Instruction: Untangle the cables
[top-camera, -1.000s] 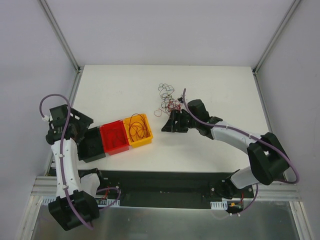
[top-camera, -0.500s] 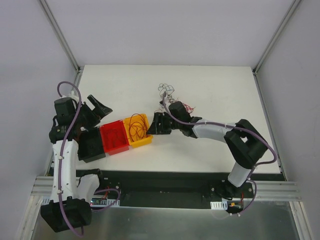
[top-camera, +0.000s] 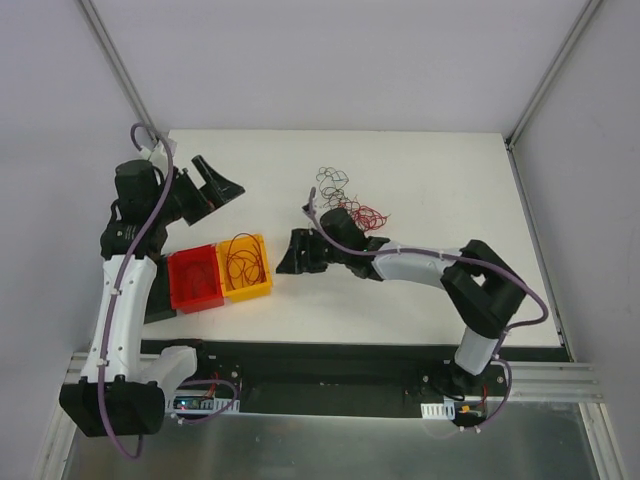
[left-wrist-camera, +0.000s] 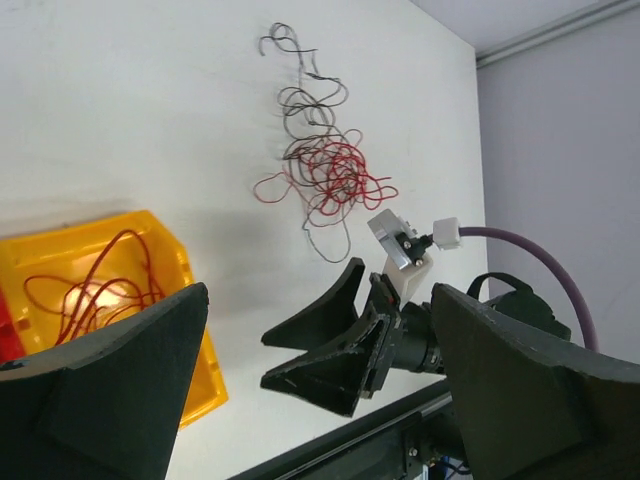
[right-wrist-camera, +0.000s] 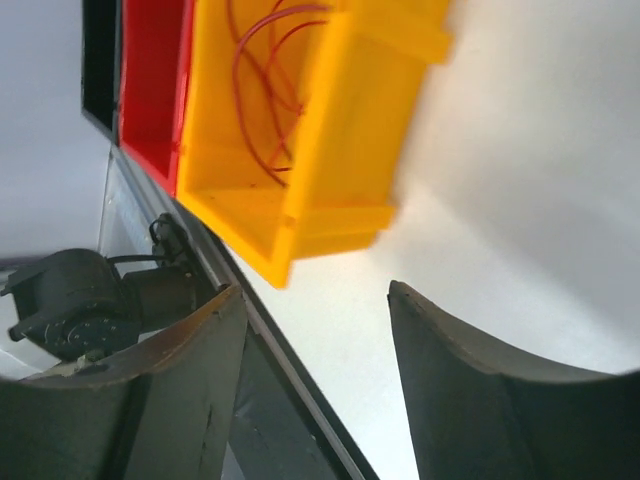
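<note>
The cables (top-camera: 347, 203) lie in a loose tangle of thin red and black wires on the white table, behind my right arm. They also show in the left wrist view (left-wrist-camera: 325, 172). Several red wires (top-camera: 243, 260) lie in the yellow bin (top-camera: 262, 290); they also show in the right wrist view (right-wrist-camera: 262, 95). My right gripper (top-camera: 289, 256) is open and empty, low over the table just right of the yellow bin (right-wrist-camera: 330, 150). My left gripper (top-camera: 218, 181) is open and empty, raised over the table's back left, far from the tangle.
A red bin (top-camera: 196, 296) stands against the yellow bin's left side, with a black bin (top-camera: 156, 303) partly hidden under my left arm. The table's near edge and black rail (top-camera: 330, 352) run just in front of the bins. Grey walls close in the sides.
My right gripper has swept left from beside the tangle, and the yellow and red bins have shifted left with it. My left arm has risen and swung toward the back of the table.
</note>
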